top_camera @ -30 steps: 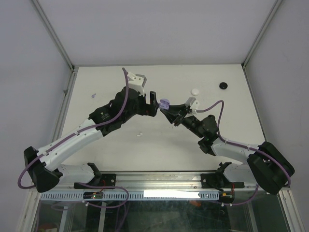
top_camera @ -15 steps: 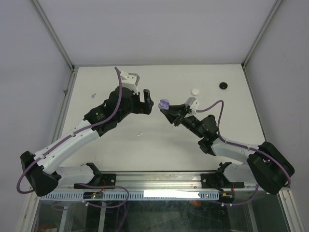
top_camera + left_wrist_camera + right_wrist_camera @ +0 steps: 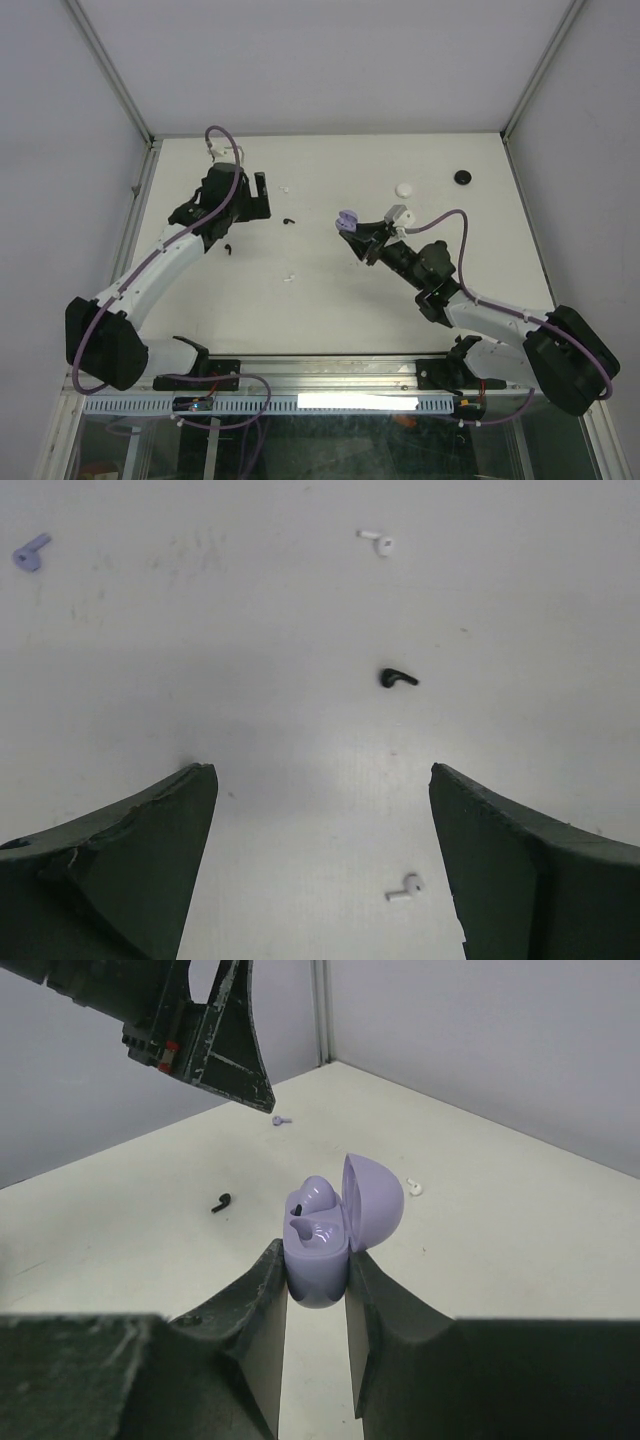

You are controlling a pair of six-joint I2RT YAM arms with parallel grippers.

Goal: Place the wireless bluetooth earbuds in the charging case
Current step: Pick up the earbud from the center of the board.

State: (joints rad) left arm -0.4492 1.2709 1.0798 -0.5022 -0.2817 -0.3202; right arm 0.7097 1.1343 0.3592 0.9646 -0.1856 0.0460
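Observation:
My right gripper (image 3: 318,1265) is shut on an open purple charging case (image 3: 318,1245) and holds it above the table, lid (image 3: 377,1200) up to the right; it also shows in the top view (image 3: 346,219). My left gripper (image 3: 261,194) is open and empty, over the far left of the table, well apart from the case. Between its jaws in the left wrist view (image 3: 320,780) lies bare table, with a black earbud (image 3: 397,678), two white earbuds (image 3: 378,543) (image 3: 405,887) and a purple earbud (image 3: 30,552) around. From above I see black earbuds (image 3: 290,221) (image 3: 229,248) and white ones (image 3: 285,187) (image 3: 288,278).
A white puck (image 3: 404,188) and a black puck (image 3: 463,176) lie at the far right of the table. Metal frame posts (image 3: 135,190) run along the table's side edges. White walls close in the back and sides.
My left arm has swung left and back, away from the purple case, uncovering earbuds on the table. My right gripper has hardly moved and still holds the case.

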